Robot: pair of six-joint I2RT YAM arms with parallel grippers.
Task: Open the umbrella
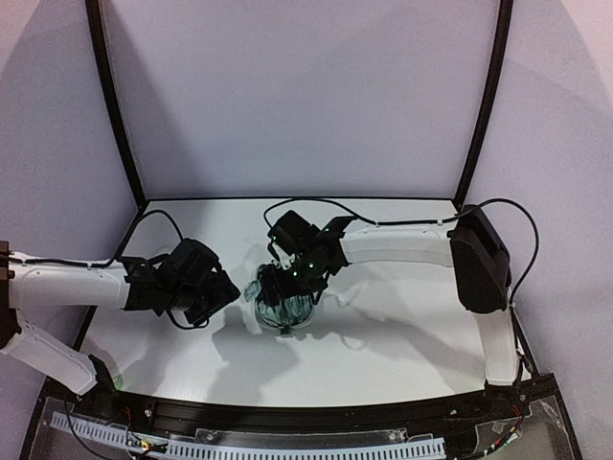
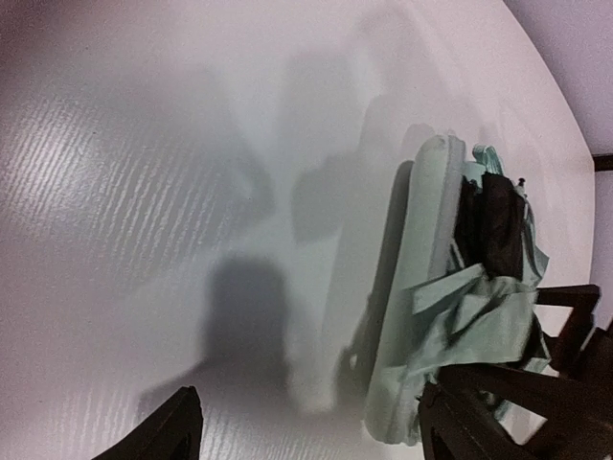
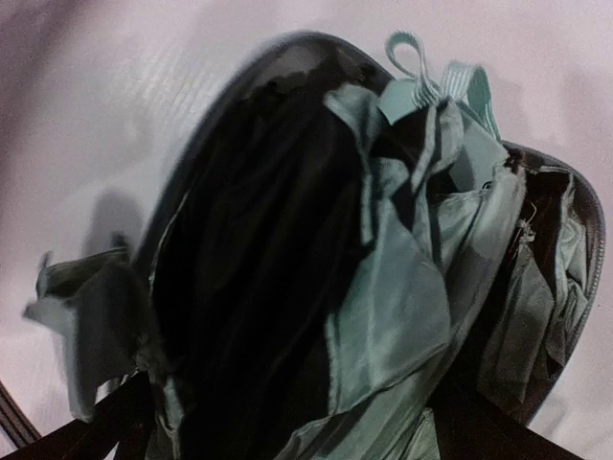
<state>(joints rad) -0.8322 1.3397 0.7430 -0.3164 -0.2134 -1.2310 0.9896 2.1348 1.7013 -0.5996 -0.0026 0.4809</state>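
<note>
Right gripper [image 1: 280,280]: jaws spread wide and set down over the compact umbrella of crinkled pale mint-green fabric with a black inner side [image 3: 402,287]. In the right wrist view the bundle fills the gap between the fingers. Cannot tell whether the pads press it.

Left gripper [image 2: 311,422]: jaws spread, only bare surface between them, nothing held. In the top view it sits at 9 o'clock of the bundle, near it but apart.

Umbrella: mid white table [image 1: 402,345], directly under the right gripper. It is a crumpled, collapsed wad. The pale green ribbed strap loop [image 3: 436,77] sticks out at 12 o'clock in the right wrist view. It lies against a pale rounded-oblong storage case [image 2: 421,259]. Unclear whether it is partly inside the case.

Progress, judged:
- Early stage.
- Canopy folded, ribs not spread.
- No shaft visible, handle not made out.
- No firm grasp evident on either end.

Remaining, judged:
- Get the bundle free of the case.
- Secure the handle end with one arm.
- Extend the shaft.
- Push the canopy out until it spreads.
</note>
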